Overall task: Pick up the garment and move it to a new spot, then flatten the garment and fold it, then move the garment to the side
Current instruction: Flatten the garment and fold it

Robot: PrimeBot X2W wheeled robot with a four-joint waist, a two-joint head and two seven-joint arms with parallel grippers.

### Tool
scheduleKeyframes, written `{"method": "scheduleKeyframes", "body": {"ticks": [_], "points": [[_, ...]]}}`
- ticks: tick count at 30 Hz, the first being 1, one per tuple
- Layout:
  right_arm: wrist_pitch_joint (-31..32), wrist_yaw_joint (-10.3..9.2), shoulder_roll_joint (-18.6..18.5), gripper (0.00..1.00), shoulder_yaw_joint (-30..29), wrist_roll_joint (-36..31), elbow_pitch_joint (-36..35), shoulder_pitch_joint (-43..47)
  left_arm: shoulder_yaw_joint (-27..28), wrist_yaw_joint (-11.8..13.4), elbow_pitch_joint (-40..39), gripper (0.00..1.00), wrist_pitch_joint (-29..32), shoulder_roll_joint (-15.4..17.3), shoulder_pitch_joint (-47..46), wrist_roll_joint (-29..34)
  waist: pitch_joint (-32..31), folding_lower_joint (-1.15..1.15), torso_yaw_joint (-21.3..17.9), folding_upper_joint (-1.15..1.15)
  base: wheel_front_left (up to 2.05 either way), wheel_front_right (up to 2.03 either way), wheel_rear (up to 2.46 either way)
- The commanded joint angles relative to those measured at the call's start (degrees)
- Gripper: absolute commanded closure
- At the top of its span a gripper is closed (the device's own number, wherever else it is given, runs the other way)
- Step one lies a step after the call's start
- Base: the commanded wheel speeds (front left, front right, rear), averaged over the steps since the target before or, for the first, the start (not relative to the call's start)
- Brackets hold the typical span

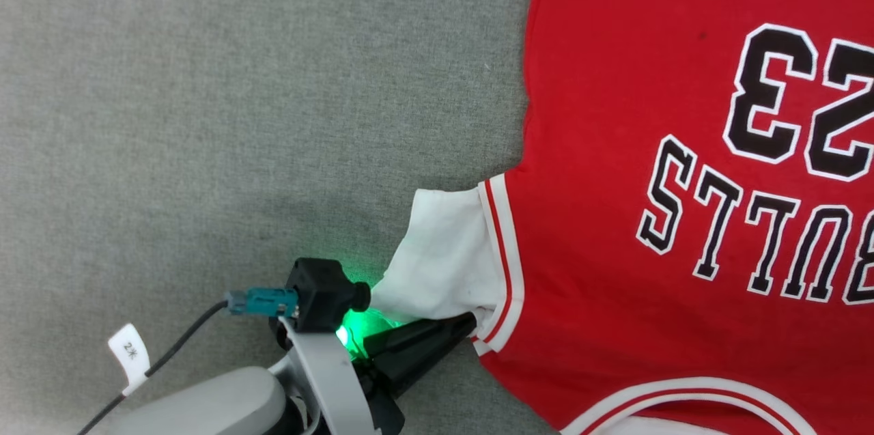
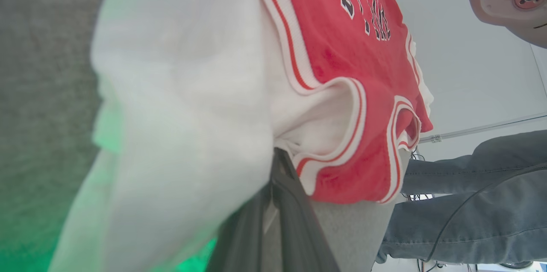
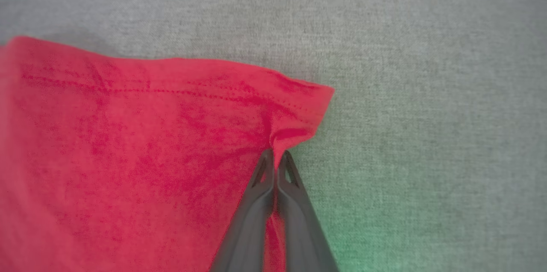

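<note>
The garment, a red jersey with black white-outlined letters and striped trim, lies spread on the grey cloth surface, its chest print upside down in the head view. My left gripper is shut on the white sleeve at its striped cuff; in the left wrist view the gripper has the white fabric bunched over its dark fingers. In the right wrist view my right gripper is shut on a hemmed corner of the garment, which is pinched up from the surface.
The grey fabric-covered table stretches to the left of the jersey. A person's legs in blue jeans stand beside the table's far edge in the left wrist view. A cable with a white tag runs along my left arm.
</note>
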Motion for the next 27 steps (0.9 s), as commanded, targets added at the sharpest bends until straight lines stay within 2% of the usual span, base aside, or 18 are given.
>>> {"method": "scheduleKeyframes", "body": {"ticks": [1, 5, 10, 13, 18, 23, 27], "points": [[0.34, 0.04, 0.07, 1.00, 0.66, 0.46, 0.95, 2.74, 0.89, 1.86, 9.63, 1.00, 0.86, -1.07, -0.66, -1.24, -1.14, 0.00, -0.27, 0.00, 0.00, 0.00, 0.00], [-0.24, 0.03, -2.57, 1.00, 3.64, 4.01, -2.47, 6.08, 1.79, 1.77, 10.05, 1.00, -0.94, -0.47, 0.21, -1.64, -4.17, 0.00, -0.97, 0.00, 0.00, 0.00, 0.00], [1.41, 0.03, -7.16, 1.00, 7.37, 12.27, -11.46, 14.44, 2.79, 2.08, 9.93, 1.00, -3.33, 1.00, 2.22, -2.52, -8.67, 0.00, -2.83, 0.00, 0.00, 0.00, 0.00], [3.18, 0.03, -10.67, 1.00, 8.29, 16.74, -18.46, 21.82, 3.06, 2.53, 9.28, 1.00, -4.31, 1.84, 3.51, -2.80, -11.20, 0.00, -4.24, 0.00, 0.00, 0.00, 0.00], [6.03, 0.03, -14.32, 1.00, 7.31, 22.78, -29.25, 36.13, 3.30, 3.28, 7.30, 1.00, -5.21, 2.69, 5.97, -3.51, -14.60, 0.00, -6.90, 0.00, 0.00, 0.00, 0.00], [6.93, 0.03, -14.09, 1.00, 4.20, 25.76, -37.85, 50.29, 3.88, 4.20, 5.39, 1.00, -5.82, 3.63, 7.53, -4.04, -16.53, 0.00, -9.27, 0.00, 0.00, 0.00, 0.00], [6.76, 0.03, -11.66, 1.00, 1.44, 26.50, -42.79, 60.25, 4.09, 4.68, 4.20, 1.00, -5.79, 4.38, 7.90, -4.27, -17.16, 0.00, -10.40, 0.00, 0.00, 0.00, 0.00]]}}
